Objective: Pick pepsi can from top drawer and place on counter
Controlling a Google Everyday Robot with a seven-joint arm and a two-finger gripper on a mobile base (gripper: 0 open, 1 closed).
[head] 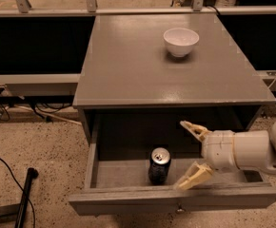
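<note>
The pepsi can (159, 166) stands upright in the open top drawer (128, 175), near the middle of its floor, silver top showing. My gripper (191, 153) reaches in from the right, over the drawer. Its two cream fingers are spread wide, pointing left toward the can, with a small gap between them and the can. It holds nothing. The counter (128, 65) is the grey cabinet top above the drawer.
A white bowl (181, 42) stands on the counter toward the back right. The drawer's front panel (176, 199) with a small knob faces me. A black stick (26, 194) and cables lie on the speckled floor at the left. A metal railing runs behind the cabinet.
</note>
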